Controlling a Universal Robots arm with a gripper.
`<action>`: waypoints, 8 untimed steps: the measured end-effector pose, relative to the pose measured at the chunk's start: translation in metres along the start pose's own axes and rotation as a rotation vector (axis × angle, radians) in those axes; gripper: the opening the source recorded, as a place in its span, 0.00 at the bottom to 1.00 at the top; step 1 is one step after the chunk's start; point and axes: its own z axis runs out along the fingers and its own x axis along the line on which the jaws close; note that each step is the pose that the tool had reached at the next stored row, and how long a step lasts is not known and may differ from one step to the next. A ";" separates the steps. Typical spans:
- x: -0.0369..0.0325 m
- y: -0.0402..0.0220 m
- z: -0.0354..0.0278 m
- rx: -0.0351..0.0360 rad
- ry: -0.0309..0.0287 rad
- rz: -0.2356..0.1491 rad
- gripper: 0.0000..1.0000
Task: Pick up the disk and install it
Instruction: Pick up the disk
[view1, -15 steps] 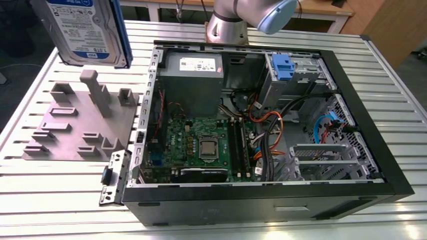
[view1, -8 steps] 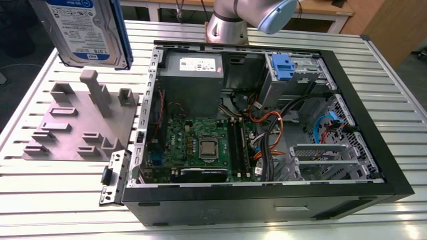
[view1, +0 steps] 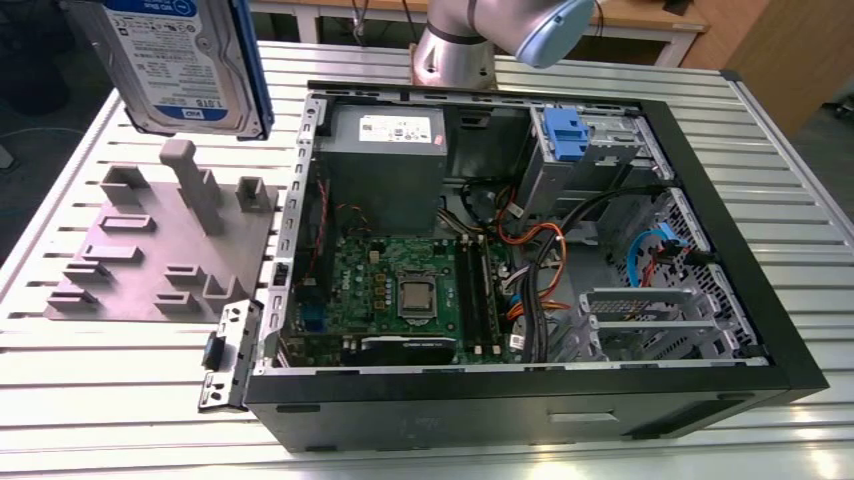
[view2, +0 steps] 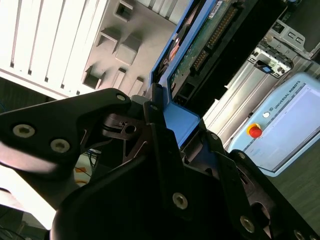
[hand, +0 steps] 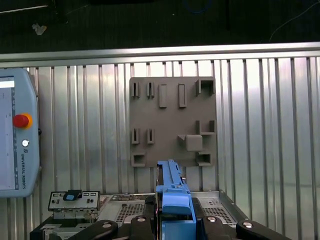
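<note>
This is a robotics lab or workshop. A ribbed aluminium tabletop (view1: 747, 130) carries the base of a robot arm (view1: 454, 55), an open computer case (view1: 534, 405) with boards and cables bare, and a grey slotted fixture plate (view1: 147, 250). A teach pendant (hand: 15, 150) with a red stop button (hand: 21, 120) is nearby.

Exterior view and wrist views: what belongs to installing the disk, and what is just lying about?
Job in hand:
- disk, lifted clear of the table and clamped in the gripper
- open computer case

Lying about:
- grey fixture plate beside the case
- teach pendant on the table
</note>
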 end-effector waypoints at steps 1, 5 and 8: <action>-0.0001 -0.0007 0.0000 0.0000 0.0000 0.000 0.36; -0.0002 -0.0036 0.0000 0.0000 0.0000 0.000 0.36; -0.0003 -0.0055 0.0000 0.0000 0.0000 0.000 0.36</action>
